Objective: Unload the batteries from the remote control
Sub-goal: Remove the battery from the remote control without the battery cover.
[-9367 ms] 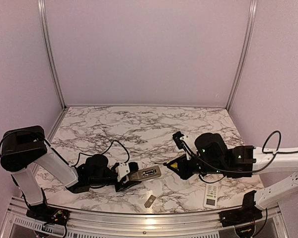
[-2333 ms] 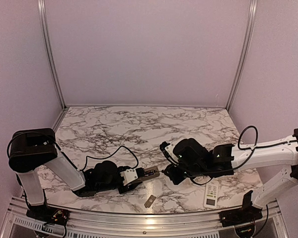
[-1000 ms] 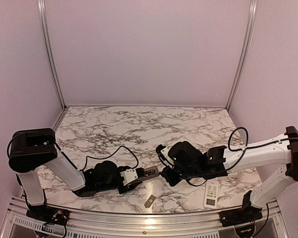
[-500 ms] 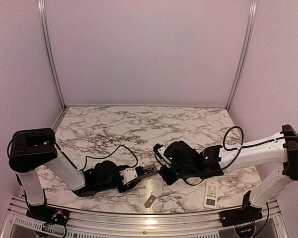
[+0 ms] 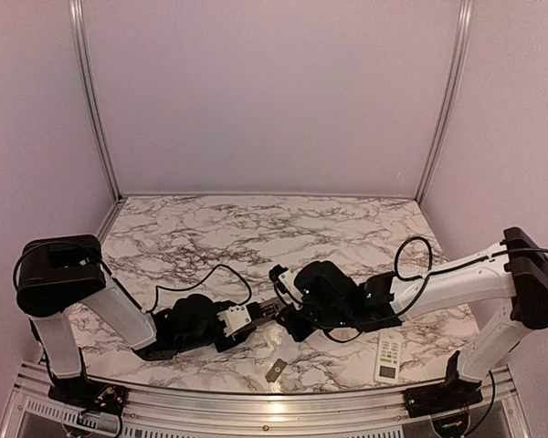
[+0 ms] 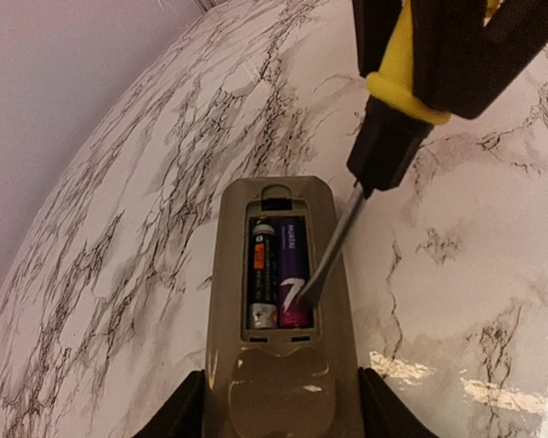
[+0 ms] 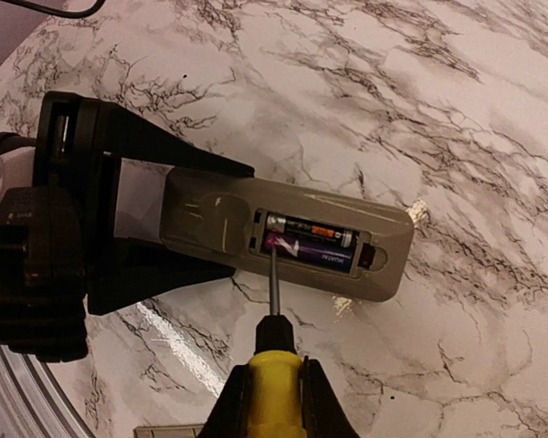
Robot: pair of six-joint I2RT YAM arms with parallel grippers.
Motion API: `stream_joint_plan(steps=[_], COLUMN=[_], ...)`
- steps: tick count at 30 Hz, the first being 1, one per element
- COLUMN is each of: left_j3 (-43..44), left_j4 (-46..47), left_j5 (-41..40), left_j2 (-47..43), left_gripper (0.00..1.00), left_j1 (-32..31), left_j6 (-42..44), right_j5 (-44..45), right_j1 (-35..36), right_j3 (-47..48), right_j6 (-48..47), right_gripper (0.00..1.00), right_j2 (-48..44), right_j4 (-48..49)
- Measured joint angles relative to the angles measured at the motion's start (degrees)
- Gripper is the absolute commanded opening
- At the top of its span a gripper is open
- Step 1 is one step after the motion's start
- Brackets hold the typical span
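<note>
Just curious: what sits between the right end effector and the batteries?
A screwdriver: the right end effector grips its yellow handle, its tip at the batteries; the right wrist view shows it.

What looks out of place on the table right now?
The grey cover plate lies loose at the front edge of the table, off the tan remote, whose open compartment shows two batteries with a screwdriver tip poking in.

The table [image 7: 457, 82] is finished in a glossy, smooth marble pattern. The remote control [image 6: 279, 397] is moulded in matt beige plastic, its batteries [image 6: 262, 274] wrapped in shiny film. The screwdriver [image 7: 274, 370] is fitted with a metal shaft and a yellow plastic handle.
</note>
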Motion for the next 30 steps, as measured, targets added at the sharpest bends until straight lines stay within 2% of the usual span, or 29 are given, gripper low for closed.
stream_joint_plan(steps=[12, 30], left_j3=[0.1, 0.6], left_j4=[0.0, -0.3], left_j5=[0.9, 3.1], left_j2=[0.0, 0.0], left_gripper=[0.00, 0.00], left_j1=[-0.3, -0.9], left_j6=[0.2, 0.5], right_j5=[-0.7, 6.8], right_j1=[0.0, 0.2], right_j3=[-1.3, -1.1], right_j6=[-1.0, -0.7], right_gripper=[0.00, 0.00], right_j2=[-1.4, -3.8], right_j4=[0.5, -4.8])
